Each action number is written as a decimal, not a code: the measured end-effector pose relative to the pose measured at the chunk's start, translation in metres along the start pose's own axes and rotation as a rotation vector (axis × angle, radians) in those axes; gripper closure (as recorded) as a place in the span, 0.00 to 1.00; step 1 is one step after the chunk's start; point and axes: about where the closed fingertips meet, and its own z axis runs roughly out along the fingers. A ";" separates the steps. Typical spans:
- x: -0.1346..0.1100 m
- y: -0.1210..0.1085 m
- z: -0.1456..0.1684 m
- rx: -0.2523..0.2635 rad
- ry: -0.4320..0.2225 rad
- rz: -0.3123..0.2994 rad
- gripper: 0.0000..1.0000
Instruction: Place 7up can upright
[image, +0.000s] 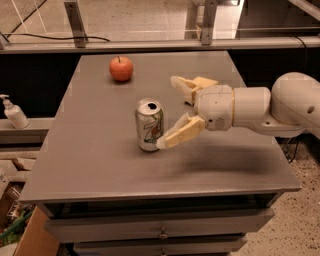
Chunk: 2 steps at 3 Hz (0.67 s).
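Observation:
The 7up can (149, 125) stands upright near the middle of the grey table (95, 160), its silver top with the opening facing up. My gripper (167, 112) is open just to the right of the can, its tan fingers spread wide. The near finger's tip (165, 143) is at the can's lower right side. The far finger (181, 85) is well clear behind it. The white arm comes in from the right.
A red apple (121, 68) sits at the table's back left. A soap dispenser bottle (13, 113) stands on a ledge to the left. Drawers are below the tabletop, and a rail runs behind the table.

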 end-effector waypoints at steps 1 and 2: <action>-0.004 -0.013 -0.035 0.051 0.026 -0.017 0.00; -0.004 -0.013 -0.035 0.051 0.026 -0.017 0.00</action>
